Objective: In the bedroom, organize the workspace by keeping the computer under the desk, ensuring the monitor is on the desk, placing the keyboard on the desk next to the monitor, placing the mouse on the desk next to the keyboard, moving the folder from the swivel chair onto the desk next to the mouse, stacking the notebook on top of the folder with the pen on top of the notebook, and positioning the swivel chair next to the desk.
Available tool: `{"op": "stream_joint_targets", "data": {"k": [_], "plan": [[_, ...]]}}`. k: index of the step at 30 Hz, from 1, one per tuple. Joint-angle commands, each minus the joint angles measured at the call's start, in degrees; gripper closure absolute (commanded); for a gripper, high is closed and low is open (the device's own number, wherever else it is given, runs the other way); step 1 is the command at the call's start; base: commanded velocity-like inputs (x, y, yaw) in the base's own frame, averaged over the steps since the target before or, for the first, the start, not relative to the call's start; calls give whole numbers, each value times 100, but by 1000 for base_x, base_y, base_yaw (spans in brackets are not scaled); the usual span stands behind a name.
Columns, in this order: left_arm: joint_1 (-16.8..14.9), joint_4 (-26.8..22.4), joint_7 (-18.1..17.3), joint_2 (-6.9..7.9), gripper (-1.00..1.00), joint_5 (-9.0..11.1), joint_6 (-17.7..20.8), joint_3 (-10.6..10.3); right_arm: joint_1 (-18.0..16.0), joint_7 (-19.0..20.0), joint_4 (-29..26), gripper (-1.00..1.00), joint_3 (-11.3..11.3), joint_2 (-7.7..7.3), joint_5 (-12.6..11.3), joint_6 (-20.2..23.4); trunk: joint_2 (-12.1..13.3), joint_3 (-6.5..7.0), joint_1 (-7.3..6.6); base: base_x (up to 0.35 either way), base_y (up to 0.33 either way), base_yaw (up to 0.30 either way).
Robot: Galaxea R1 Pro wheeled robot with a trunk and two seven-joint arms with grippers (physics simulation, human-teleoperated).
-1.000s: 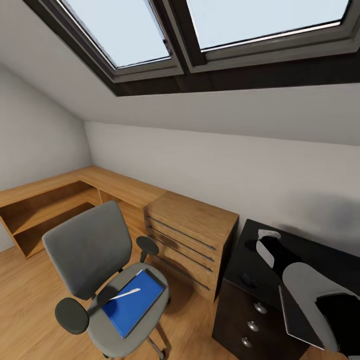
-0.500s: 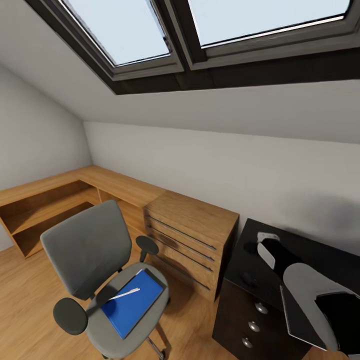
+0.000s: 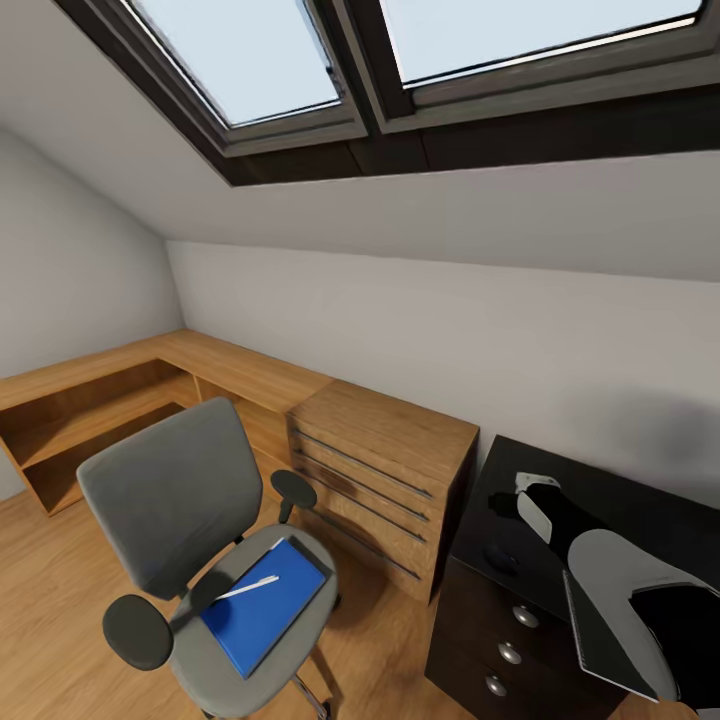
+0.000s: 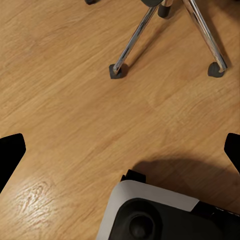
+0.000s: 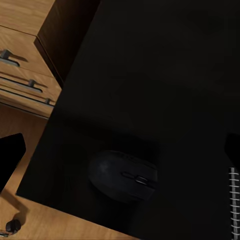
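The grey swivel chair (image 3: 170, 495) stands on the wood floor left of the desk. The blue folder (image 3: 262, 606) lies on its seat, and the whitish pen (image 3: 250, 588) rests on the folder. The black desk (image 3: 600, 500) with silver-knobbed drawers is at the lower right. A black mouse (image 3: 500, 558) (image 5: 125, 176) sits near the desk's front corner. The grey spiral notebook (image 3: 600, 635) (image 5: 234, 200) lies beside it, partly under my right arm. My right gripper (image 3: 515, 492) (image 5: 121, 150) hovers open over the mouse. My left gripper (image 4: 121, 150) hangs open above the floor by the chair's chrome legs (image 4: 132, 42).
A wooden drawer cabinet (image 3: 385, 470) stands between the chair and the desk. Low wooden shelving (image 3: 90, 420) runs along the left wall. Skylights sit in the sloped ceiling above. My own base (image 4: 150, 215) is close to the chair's casters.
The camera has shifted slightly. My right gripper has drawn back a little over the desk, nearer the mouse. The chair, folder and pen have not moved.
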Motion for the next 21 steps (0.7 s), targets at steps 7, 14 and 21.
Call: {"op": "stream_joint_targets", "data": {"k": [7, 14, 21], "plan": [[-2, 5, -10, 2, -100, 61, -23, -48, -3, 33, 3, -100, 41, -26, -62, 32, -290, -136, 156, 0, 0, 0], [-3, 5, -10, 2, -100, 69, -19, -48, -3, 181, 69, -100, 25, -90, -65, 33, -571, -261, 310, 0, 0, 0], [-4, 5, -10, 2, -100, 70, -20, -48, -3, 292, 112, -100, -74, -115, -63, 31, -852, -387, 463, 0, 0, 0]]}}
